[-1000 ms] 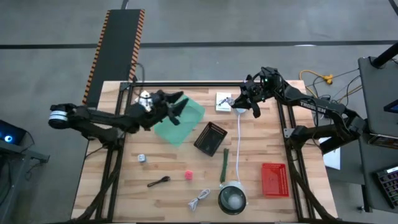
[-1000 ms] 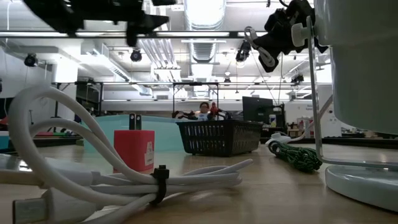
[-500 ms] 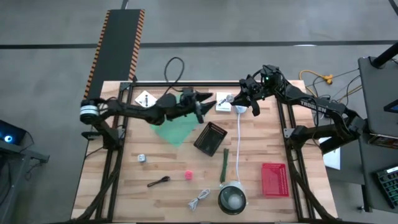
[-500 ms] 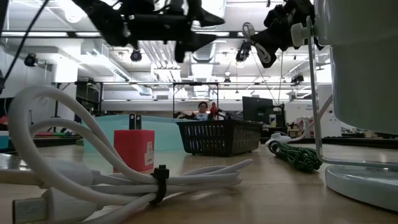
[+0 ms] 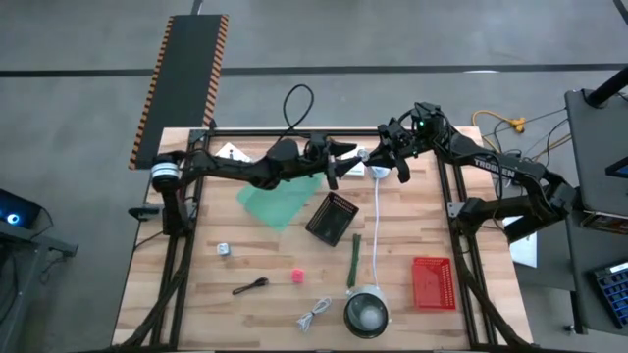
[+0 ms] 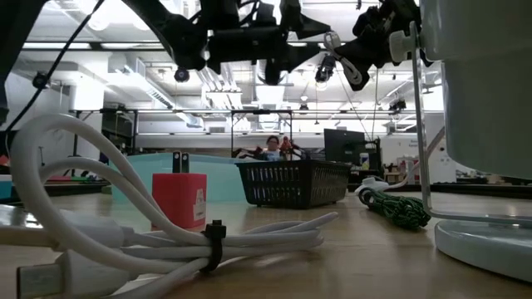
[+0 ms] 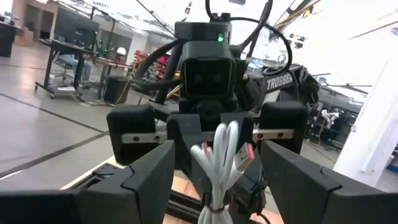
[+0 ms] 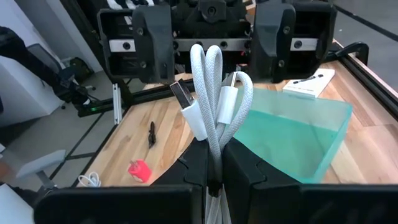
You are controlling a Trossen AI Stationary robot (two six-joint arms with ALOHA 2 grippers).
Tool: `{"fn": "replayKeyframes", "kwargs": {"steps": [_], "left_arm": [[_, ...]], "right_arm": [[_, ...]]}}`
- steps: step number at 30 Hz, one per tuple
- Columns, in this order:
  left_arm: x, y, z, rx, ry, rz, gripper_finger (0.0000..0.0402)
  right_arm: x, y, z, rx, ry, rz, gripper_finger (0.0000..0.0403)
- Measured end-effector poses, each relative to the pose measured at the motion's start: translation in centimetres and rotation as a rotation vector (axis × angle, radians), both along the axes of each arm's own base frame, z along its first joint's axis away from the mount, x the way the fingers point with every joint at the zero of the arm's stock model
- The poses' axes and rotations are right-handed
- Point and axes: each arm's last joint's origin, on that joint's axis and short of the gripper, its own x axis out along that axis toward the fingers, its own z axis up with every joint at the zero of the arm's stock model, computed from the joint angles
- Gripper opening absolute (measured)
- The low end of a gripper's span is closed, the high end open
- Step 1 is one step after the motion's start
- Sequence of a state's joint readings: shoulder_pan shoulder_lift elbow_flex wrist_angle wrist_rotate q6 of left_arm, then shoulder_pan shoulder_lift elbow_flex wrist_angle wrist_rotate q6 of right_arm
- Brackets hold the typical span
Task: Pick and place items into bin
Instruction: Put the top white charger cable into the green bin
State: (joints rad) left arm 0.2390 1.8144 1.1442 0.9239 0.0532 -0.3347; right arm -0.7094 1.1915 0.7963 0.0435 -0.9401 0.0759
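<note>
Braided white cable (image 8: 214,93) — looped, USB plug showing.

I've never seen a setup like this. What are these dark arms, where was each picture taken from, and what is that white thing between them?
Two robot arms work at a wooden table. One picture looks straight down, one sits at table height, and two come from cameras on the wrists. The right claw is shut on a coiled white cable, held up in the air. The left claw faces it, open, its fingers on either side of the coil. On the table lie a green bin, a black basket, a red basket, a pink block and a grey bowl.
</note>
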Motion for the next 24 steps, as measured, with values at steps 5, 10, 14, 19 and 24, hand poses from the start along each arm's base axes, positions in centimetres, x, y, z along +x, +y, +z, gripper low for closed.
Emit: {"fn": "replayKeyframes", "kwargs": {"steps": [5,10,14,19,24], "left_arm": [[0.1,0.3,-0.3,0.0,0.007,0.002,0.0222],[0.1,0.5,-0.3,0.003,0.008,-0.005,0.0222],[0.1,0.6,-0.4,0.007,0.011,-0.023,0.0222],[0.0,1.0,-0.4,0.008,0.011,-0.013,0.0222],[-0.1,1.2,-0.4,0.008,0.011,-0.009,0.0222]], "right_arm": [[0.0,0.0,0.0,0.0,-0.002,-0.002,0.0018],[0.1,-0.1,0.5,0.011,-0.036,-0.012,0.0018],[0.2,-0.2,1.1,0.007,-0.075,-0.017,0.0018],[0.4,-0.1,1.1,0.004,-0.081,-0.009,0.0018],[0.6,0.1,1.1,-0.024,-0.083,-0.018,0.0018]]}}
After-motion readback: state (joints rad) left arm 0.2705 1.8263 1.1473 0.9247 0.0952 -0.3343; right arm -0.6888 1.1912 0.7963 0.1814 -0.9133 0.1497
